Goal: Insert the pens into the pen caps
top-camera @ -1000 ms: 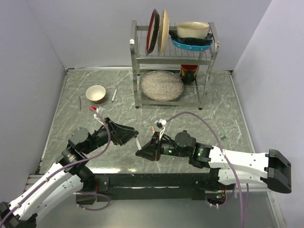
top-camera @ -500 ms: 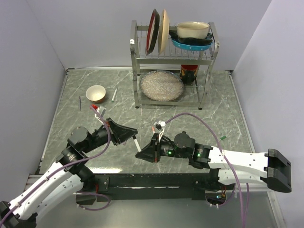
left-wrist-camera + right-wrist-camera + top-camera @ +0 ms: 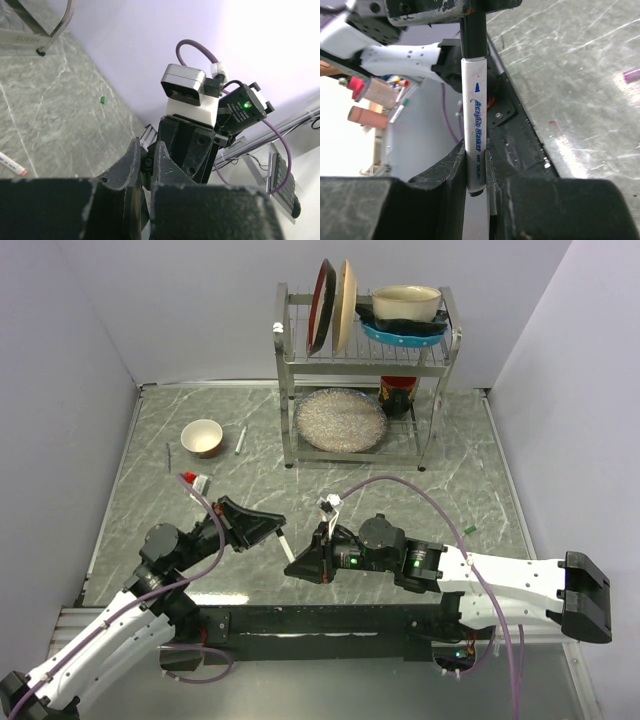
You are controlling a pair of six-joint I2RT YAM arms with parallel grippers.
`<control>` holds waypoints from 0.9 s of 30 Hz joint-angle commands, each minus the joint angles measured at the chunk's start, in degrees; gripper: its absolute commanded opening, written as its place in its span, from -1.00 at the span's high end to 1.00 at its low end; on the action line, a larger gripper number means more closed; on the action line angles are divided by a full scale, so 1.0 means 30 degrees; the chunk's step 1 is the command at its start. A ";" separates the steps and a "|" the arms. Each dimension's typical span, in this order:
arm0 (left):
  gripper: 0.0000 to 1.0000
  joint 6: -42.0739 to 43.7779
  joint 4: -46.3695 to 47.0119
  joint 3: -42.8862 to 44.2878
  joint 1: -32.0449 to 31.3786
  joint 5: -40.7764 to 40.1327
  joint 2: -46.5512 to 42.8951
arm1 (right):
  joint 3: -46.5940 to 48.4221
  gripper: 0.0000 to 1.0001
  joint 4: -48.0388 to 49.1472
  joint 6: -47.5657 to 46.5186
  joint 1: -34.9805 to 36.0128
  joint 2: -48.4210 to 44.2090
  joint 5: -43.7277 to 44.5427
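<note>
- Pen is clenched between the fingers of the right claw, held in the air between the two arms near the front of the table.
- Its far end meets a dark cap. The left claw seems to be clamped on that cap, though how deep the pen sits inside it is hard to tell.
- In the right wrist view, pen and cap look to lie on one straight line. The push should therefore run along the pen's length, with no sideways drift.
- The right claw grips near the pen's back end, leaving a long free length. A slow, steady push seems wise, since a hard one could tilt the pen in the grip.
- Neither claw should let go until the gap at the cap's mouth closes.
- A second pen lies just beside the bowl, well apart from the arms. A small green piece, likely the other cap, lies near the right arm.
</note>
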 commanded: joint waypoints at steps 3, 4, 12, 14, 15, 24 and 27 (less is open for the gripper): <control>0.98 -0.1247 0.0367 -0.1315 -0.0312 0.2276 -0.0391 | 0.2995 1.00 0.4186 0.1612 -0.1118 0.0391 0.0696; 0.98 -0.1684 0.1036 -0.1461 -0.0312 0.2393 -0.0422 | 0.3141 1.00 0.4508 0.1819 -0.1235 0.0568 0.0288; 0.98 -0.3273 0.1581 -0.3103 -0.0459 0.3537 -0.1558 | 0.2091 1.00 0.7409 0.2611 -0.1675 0.0484 0.0195; 0.98 -0.2947 0.0460 -0.3307 -0.0459 0.3360 -0.2323 | 0.1883 1.00 0.7385 0.2495 -0.1705 0.0278 0.0137; 0.98 -0.3296 0.1356 -0.3569 -0.0459 0.3593 -0.2819 | 0.1970 1.00 0.7064 0.2088 -0.1705 0.0132 0.0079; 0.98 -0.4942 0.1252 -0.3572 -0.1044 0.3714 -0.2795 | 0.2585 1.00 0.6737 0.1468 -0.2114 0.0306 -0.0477; 0.98 -0.5551 0.1801 -0.4068 -0.1454 0.3480 -0.2941 | 0.2615 1.00 0.7030 0.1673 -0.2465 0.0306 -0.0420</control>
